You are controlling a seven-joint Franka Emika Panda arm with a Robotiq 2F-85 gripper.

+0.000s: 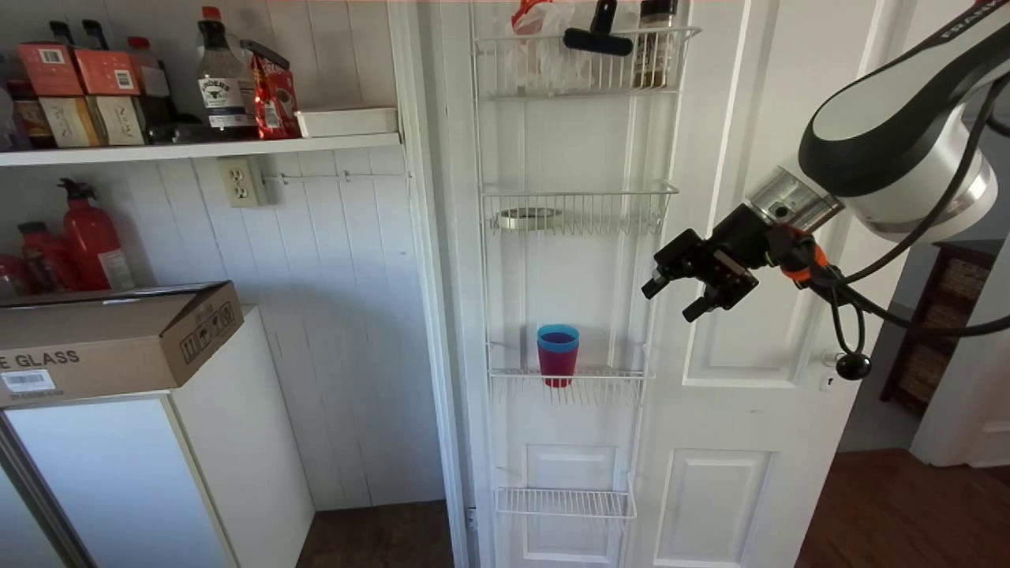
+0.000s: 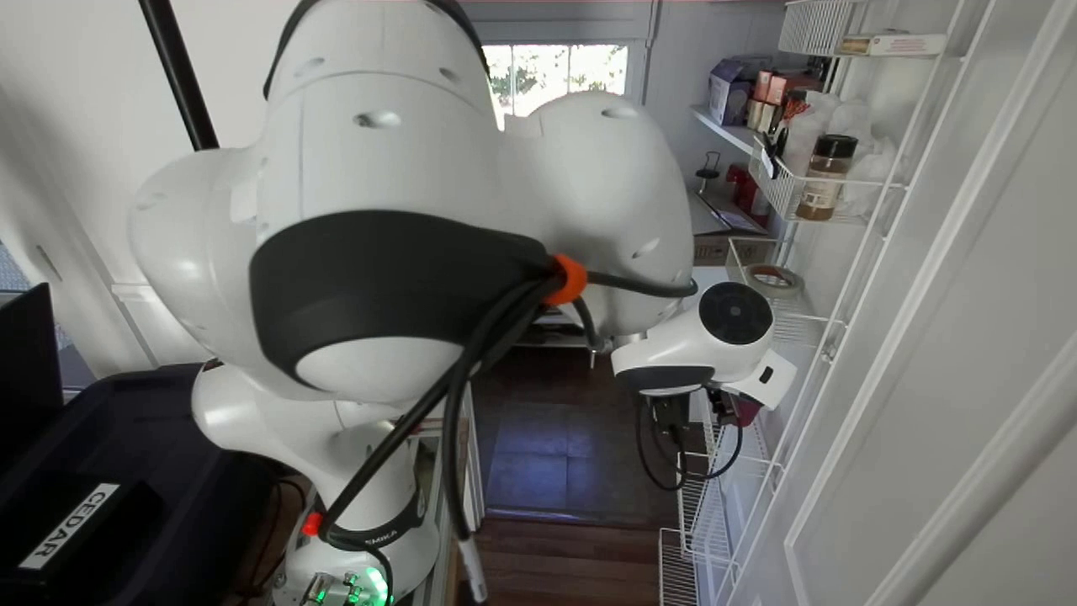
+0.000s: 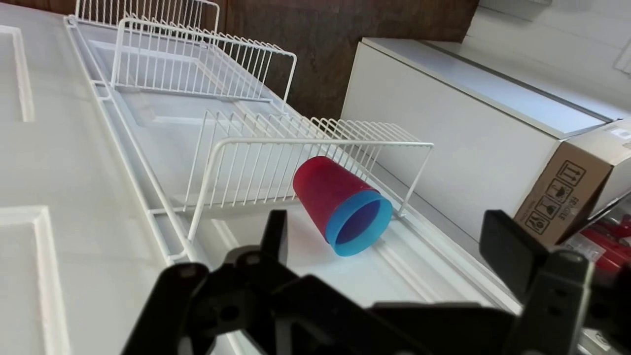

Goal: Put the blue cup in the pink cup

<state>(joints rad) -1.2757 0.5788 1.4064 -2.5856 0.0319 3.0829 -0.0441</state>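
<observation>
The pink cup (image 1: 558, 367) stands upright on a wire shelf of the door rack; it also shows in the wrist view (image 3: 328, 190). The blue cup (image 1: 558, 345) sits inside the pink cup, and only its upper rim and inside show; in the wrist view its rim (image 3: 369, 241) sticks out past the pink cup's edge. My gripper (image 1: 669, 302) is open and empty, above and to the right of the cups in that exterior view, apart from them. In the wrist view both fingers of the gripper (image 3: 388, 234) are spread wide, with the cups beyond them.
The white wire rack (image 1: 568, 505) hangs on the white door (image 1: 730, 410). A tape roll (image 1: 529, 218) lies on the shelf above the cups. A cardboard box (image 1: 118, 339) sits on a white cabinet (image 1: 245, 418). A wall shelf (image 1: 316, 145) holds bottles and boxes.
</observation>
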